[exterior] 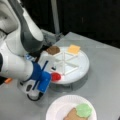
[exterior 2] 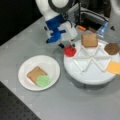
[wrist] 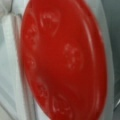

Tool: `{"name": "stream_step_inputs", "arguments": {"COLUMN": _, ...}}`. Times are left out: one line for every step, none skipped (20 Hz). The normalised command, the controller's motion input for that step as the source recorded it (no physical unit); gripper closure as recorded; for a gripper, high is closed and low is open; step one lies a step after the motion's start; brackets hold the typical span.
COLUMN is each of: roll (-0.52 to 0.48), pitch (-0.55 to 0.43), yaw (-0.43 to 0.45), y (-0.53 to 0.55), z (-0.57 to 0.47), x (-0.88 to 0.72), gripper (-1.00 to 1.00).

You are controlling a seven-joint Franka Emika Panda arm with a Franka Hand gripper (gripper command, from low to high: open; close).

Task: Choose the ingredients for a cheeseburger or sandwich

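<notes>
Red disc (exterior 2: 70, 51) beneath pincer (exterior 2: 67, 45).

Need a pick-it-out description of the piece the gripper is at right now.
Start at the round white divided tray beside the paper plate. In a front view, the gripper sits at the tray's left rim, and the red disc lies right under it. It is the only red piece; the toast square, dark brown patty and cheese square occupy other compartments.
</notes>
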Motion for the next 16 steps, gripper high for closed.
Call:
{"name": "stream_step_inputs", "arguments": {"roll": 0.208, "pitch": -0.023, "yaw": 0.052, "y": -0.12, "z": -0.01, "x": 0.21, "gripper": -1.0}}
{"name": "stream_step_inputs", "arguments": {"roll": 0.207, "pitch": -0.025, "yaw": 0.051, "y": -0.11, "z": -0.02, "x": 0.2, "gripper": -1.0}}
{"name": "stream_step_inputs", "arguments": {"roll": 0.205, "pitch": -0.024, "yaw": 0.052, "y": -0.11, "z": -0.02, "x": 0.2, "gripper": -1.0}}
{"name": "stream_step_inputs", "arguments": {"roll": 0.201, "pitch": -0.029, "yaw": 0.047, "y": -0.1, "z": -0.02, "x": 0.2, "gripper": -1.0}}
{"name": "stream_step_inputs", "arguments": {"roll": 0.198, "pitch": -0.032, "yaw": 0.039, "y": -0.08, "z": -0.03, "x": 0.2, "gripper": -1.0}}
{"name": "stream_step_inputs", "arguments": {"roll": 0.195, "pitch": -0.034, "yaw": 0.034, "y": -0.07, "z": -0.03, "x": 0.2, "gripper": 1.0}}
{"name": "stream_step_inputs", "arguments": {"roll": 0.189, "pitch": -0.032, "yaw": 0.032, "y": -0.05, "z": -0.04, "x": 0.2, "gripper": 1.0}}
{"name": "stream_step_inputs", "arguments": {"roll": 0.187, "pitch": -0.031, "yaw": 0.032, "y": -0.05, "z": -0.05, "x": 0.2, "gripper": 1.0}}
{"name": "stream_step_inputs", "arguments": {"roll": 0.178, "pitch": -0.034, "yaw": 0.025, "y": -0.02, "z": -0.06, "x": 0.19, "gripper": 1.0}}
{"name": "stream_step_inputs", "arguments": {"roll": 0.175, "pitch": -0.044, "yaw": 0.015, "y": 0.0, "z": -0.07, "x": 0.19, "gripper": 1.0}}
{"name": "stream_step_inputs", "arguments": {"roll": 0.178, "pitch": -0.049, "yaw": 0.013, "y": 0.02, "z": -0.07, "x": 0.19, "gripper": 1.0}}
{"name": "stream_step_inputs", "arguments": {"roll": 0.176, "pitch": -0.05, "yaw": 0.011, "y": 0.02, "z": -0.07, "x": 0.19, "gripper": 1.0}}
{"name": "stream_step_inputs", "arguments": {"roll": 0.177, "pitch": -0.049, "yaw": 0.011, "y": 0.02, "z": -0.06, "x": 0.18, "gripper": 1.0}}
{"name": "stream_step_inputs", "arguments": {"roll": 0.166, "pitch": -0.043, "yaw": 0.012, "y": 0.01, "z": -0.05, "x": 0.16, "gripper": 1.0}}
{"name": "stream_step_inputs", "arguments": {"roll": 0.157, "pitch": -0.041, "yaw": 0.014, "y": -0.01, "z": -0.05, "x": 0.15, "gripper": 1.0}}
{"name": "stream_step_inputs", "arguments": {"roll": 0.155, "pitch": -0.042, "yaw": 0.018, "y": -0.02, "z": -0.05, "x": 0.14, "gripper": 1.0}}
